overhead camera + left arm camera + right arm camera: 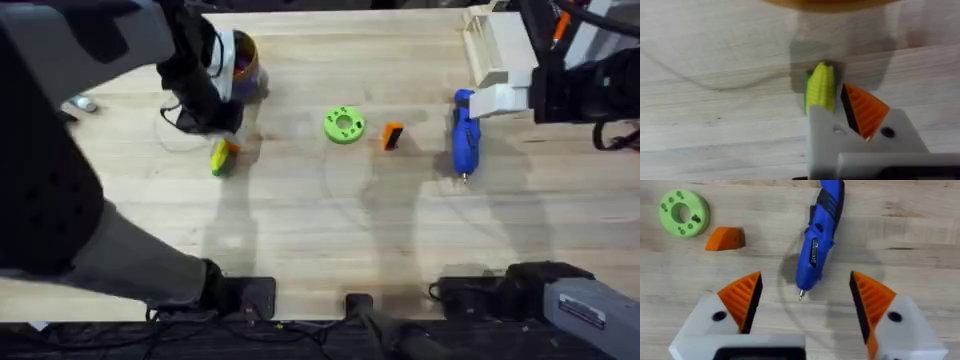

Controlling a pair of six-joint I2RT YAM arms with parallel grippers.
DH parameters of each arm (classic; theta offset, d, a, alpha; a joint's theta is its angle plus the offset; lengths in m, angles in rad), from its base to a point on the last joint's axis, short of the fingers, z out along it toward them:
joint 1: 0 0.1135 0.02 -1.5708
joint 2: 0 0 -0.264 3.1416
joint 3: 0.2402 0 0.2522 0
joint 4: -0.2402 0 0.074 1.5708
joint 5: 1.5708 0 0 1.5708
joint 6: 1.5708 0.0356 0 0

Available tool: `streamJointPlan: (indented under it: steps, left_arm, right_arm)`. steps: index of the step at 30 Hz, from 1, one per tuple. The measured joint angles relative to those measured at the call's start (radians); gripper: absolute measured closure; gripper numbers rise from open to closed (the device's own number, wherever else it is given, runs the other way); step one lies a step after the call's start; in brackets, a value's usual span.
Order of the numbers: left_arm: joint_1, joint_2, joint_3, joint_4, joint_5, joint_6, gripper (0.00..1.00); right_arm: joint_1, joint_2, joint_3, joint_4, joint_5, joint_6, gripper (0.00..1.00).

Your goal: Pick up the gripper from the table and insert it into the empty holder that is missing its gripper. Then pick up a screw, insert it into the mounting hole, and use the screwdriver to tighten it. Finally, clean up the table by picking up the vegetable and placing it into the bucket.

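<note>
- My left fingers (832, 107) are together just short of the vegetable (820, 93) on the desk (300, 220), just beside the bucket (243, 62); one finger is a bare white holder (821, 137).
- My right fingers (805, 297) hang spread wide over the screwdriver (817, 235), empty.
- The loose gripper (726, 238) lies by the green disc (684, 212), not yet fitted.

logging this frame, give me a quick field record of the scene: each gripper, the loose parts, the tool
left gripper: one white mount bare of its orange piece, closed or nearly so, just short of the vegetable
right gripper: open, above the screwdriver
loose gripper piece: on the table, right of the green disc
bucket: behind the left gripper
screwdriver tip: points toward the table's near edge
</note>
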Motion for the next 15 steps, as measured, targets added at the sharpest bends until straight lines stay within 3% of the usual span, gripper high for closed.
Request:
streamJointPlan:
  steps: [7, 14, 15]
  left_arm:
    - [-0.081, -0.233, 0.116, -0.001, -0.009, -0.019, 0.996]
    - [-0.069, -0.426, 0.161, -0.006, -0.019, -0.032, 0.995]
    - [-0.069, -0.434, 0.161, -0.007, -0.022, -0.03, 0.917]
  right_arm:
    - [0.0, 0.0, 0.0, 0.0, 0.0, 0.0, 0.01]
    - [0.0, 0.0, 0.0, 0.0, 0.0, 0.0, 0.009]
    - [0.0, 0.0, 0.0, 0.0, 0.0, 0.0, 0.009]
